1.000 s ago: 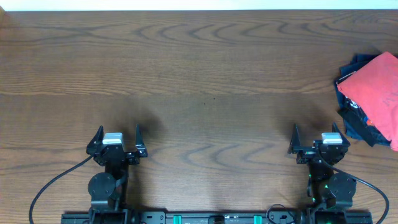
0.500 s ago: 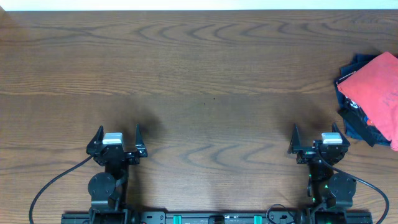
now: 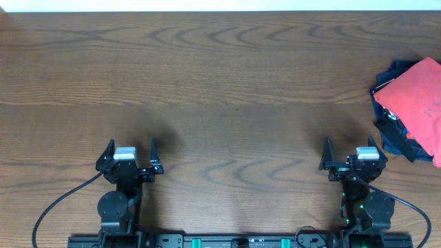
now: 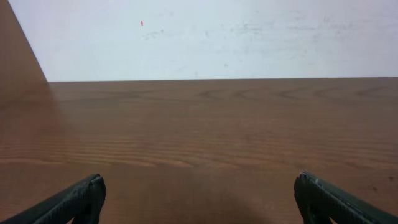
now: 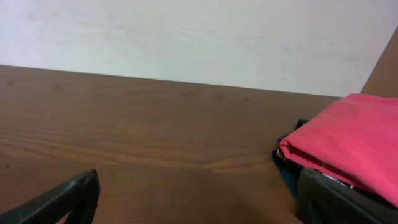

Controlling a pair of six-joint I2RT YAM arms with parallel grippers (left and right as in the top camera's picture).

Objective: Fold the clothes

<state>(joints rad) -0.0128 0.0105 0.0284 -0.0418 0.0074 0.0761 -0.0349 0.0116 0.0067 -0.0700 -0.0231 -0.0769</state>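
While the wooden table [image 3: 220,69] offers room at its centre, the red-orange T-shirt [image 3: 417,96] lies at three o'clock atop dark navy garments [image 3: 391,140]. The right gripper [image 3: 351,145] and left gripper [image 3: 131,145] sit at five and seven o'clock, jaws wide apart, empty. The right should pinch only the red layer's edge and drag it centreward.
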